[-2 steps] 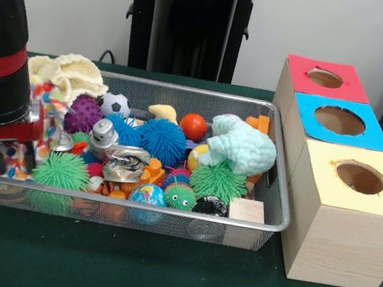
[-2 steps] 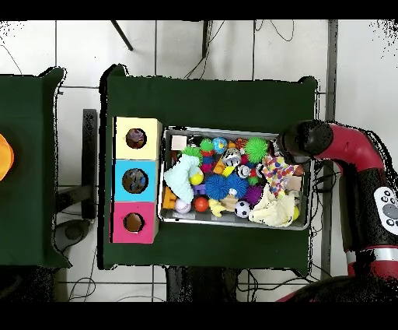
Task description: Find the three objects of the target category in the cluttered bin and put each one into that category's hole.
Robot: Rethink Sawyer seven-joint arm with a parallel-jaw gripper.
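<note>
Black-tipped red hand (image 1: 4, 151) sat low in the silver wire-mesh bin (image 1: 266, 223), at the end farthest from the three-holed wooden box (image 1: 341, 231), apparently gripping speckled multicoloured cloth (image 1: 44, 137); target category unclear; neighbouring clutter might snag and spill.

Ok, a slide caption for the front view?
Sawyer's end effector reaches into the cluttered wire bin beside three wooden boxes with holes.

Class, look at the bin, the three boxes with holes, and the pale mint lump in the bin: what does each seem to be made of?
Bin: metal wire mesh, shiny; contents show through its walls. Boxes: pale wood with visible grain, probably unfinished; tops look covered in red, blue and yellow paper or paint. Mint lump: likely knitted or crocheted yarn, matte, with a bumpy stitched texture.
</note>
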